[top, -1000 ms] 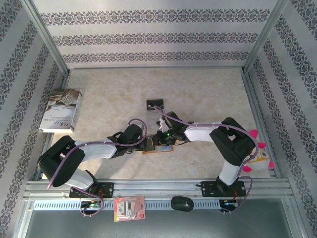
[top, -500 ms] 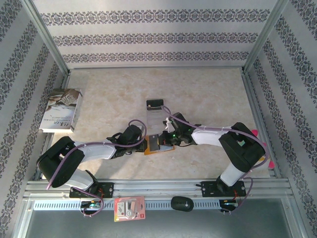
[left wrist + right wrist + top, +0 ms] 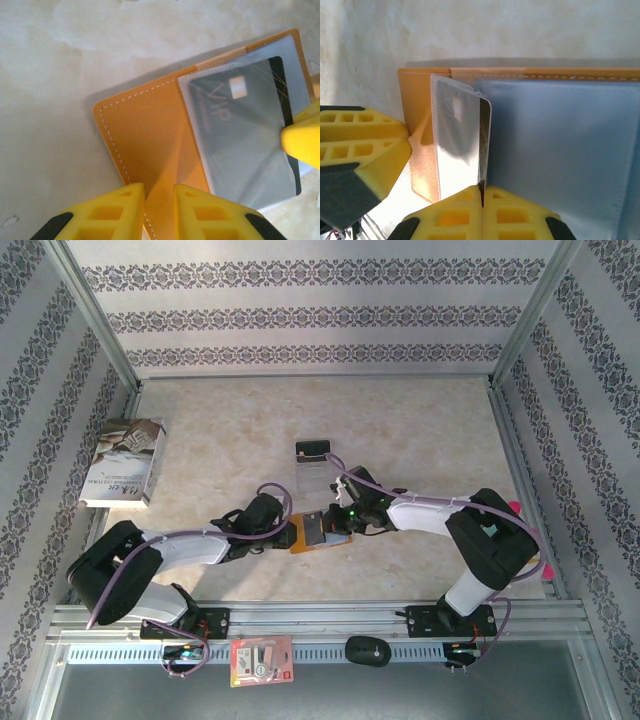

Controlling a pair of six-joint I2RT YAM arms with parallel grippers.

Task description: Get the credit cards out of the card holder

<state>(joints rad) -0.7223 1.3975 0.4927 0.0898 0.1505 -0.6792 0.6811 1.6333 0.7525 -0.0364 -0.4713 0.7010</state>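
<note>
Lying open and flat on the table point(image 3: 420, 430), the orange card holder point(image 3: 150, 150) sits near the front edge, right between the two grippers. A dark credit card point(image 3: 240, 140) with the letters VIP on it is in a clear pocket point(image 3: 196, 125) on one side of the holder. One long edge of the card sticks out past the pocket. Next to it is a big grey-blue pocket point(image 3: 560, 150).

The right gripper point(image 3: 481, 192) has its yellow fingers pressed together on that card edge. The card looks lifted a little off the holder. The left gripper point(image 3: 159, 192) is at the holder's other end. Its fingers are a little bit apart, with the orange cover under the gap. I cannot tell if they press on it.

A second ago both grippers were bunched over the holder and hid most of it. Now the left arm has pulled back a little to its own side. The right arm has swung its elbow out to the right, and the dark card shows between the grippers.

Farther off, a book point(image 3: 125, 462) lies by the left wall. A clear stand point(image 3: 313, 450) is behind the holder. A red-and-white packet point(image 3: 261, 660) lies on the front rail.
</note>
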